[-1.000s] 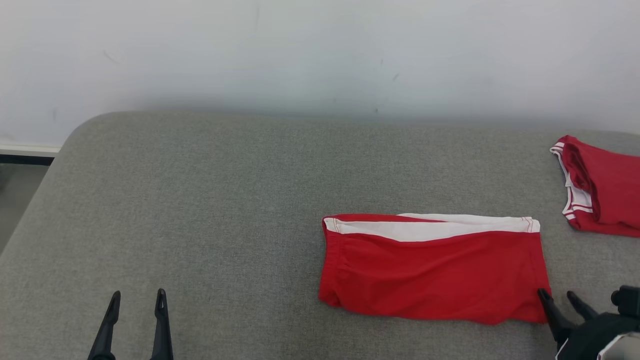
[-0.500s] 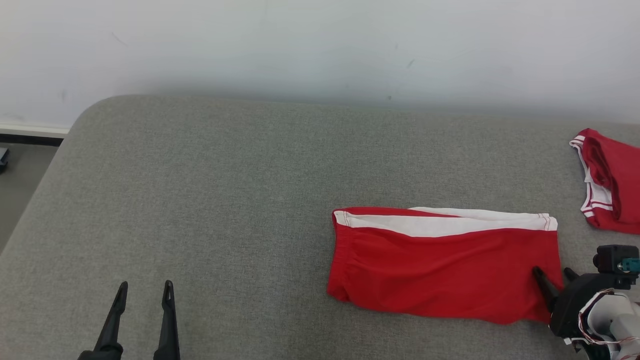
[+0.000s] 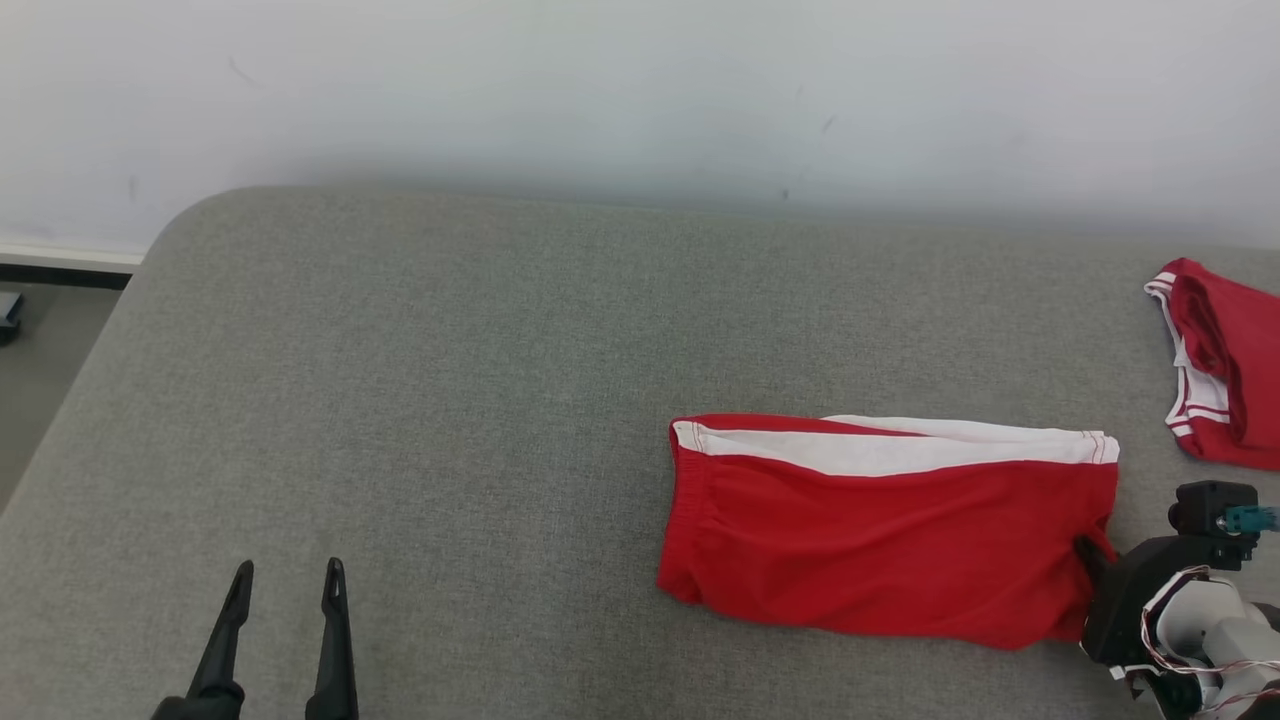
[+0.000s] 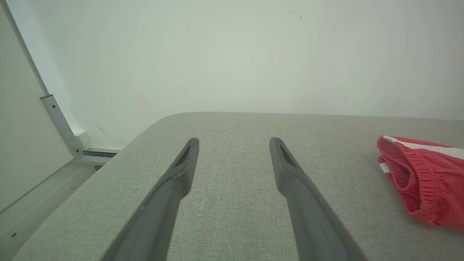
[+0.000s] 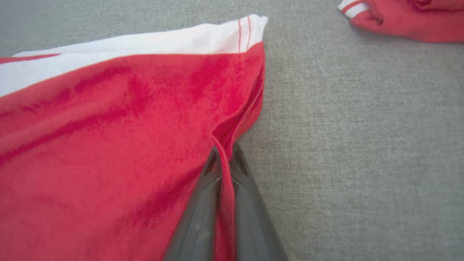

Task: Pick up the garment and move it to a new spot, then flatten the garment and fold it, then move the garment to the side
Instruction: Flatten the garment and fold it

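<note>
Folded red shorts (image 3: 880,545) at four o'clock are pinched at the hem by the right gripper (image 5: 224,150); the left gripper (image 3: 287,575) is held wide. If one layer alone is caught, the fold may be dragged open.

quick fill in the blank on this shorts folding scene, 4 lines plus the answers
The right end effector is ____ on an edge of the shorts.
The left end effector stands ____, holding nothing.
The shorts are red with a ____ band.
Another red garment lies to the shorts' ____.
Missing words: shut; open; white; right.
</note>
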Tool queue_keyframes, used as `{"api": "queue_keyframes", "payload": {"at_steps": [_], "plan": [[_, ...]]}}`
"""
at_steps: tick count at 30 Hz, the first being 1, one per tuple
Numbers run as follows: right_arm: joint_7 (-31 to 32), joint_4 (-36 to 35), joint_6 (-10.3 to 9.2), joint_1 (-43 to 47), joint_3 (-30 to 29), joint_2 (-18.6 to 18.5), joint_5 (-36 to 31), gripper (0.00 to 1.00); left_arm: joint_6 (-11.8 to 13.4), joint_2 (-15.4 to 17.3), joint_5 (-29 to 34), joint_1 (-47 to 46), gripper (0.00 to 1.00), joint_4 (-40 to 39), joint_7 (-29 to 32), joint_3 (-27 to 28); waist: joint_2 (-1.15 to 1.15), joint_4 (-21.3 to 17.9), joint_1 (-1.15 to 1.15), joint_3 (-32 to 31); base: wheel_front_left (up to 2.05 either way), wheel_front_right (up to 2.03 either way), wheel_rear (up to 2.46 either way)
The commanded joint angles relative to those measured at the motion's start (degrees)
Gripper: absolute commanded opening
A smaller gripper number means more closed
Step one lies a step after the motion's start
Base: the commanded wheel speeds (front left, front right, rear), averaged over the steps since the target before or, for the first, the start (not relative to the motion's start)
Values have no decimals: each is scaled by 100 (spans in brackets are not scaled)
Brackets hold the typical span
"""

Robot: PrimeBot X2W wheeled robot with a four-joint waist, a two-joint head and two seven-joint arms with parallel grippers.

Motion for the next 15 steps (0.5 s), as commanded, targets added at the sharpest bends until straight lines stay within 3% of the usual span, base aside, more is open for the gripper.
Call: {"api": "queue_keyframes", "payload": {"at_steps": [1, 9, 15], "plan": [[29, 130, -3, 82, 31, -32, 52, 0, -38, -14, -11, 9, 100, 10, -16, 6, 0, -42, 0, -67, 0, 0, 0], [-109, 298, -7, -80, -38, -399, 46, 0, -24, -14, 4, 85, 100, 15, -16, 34, 0, -158, 0, -208, 0, 0, 0], [-47, -80, -7, -81, 37, -527, 156, 0, -26, -15, 5, 208, 100, 7, -16, 53, 0, -319, 0, -304, 0, 0, 0]]}}
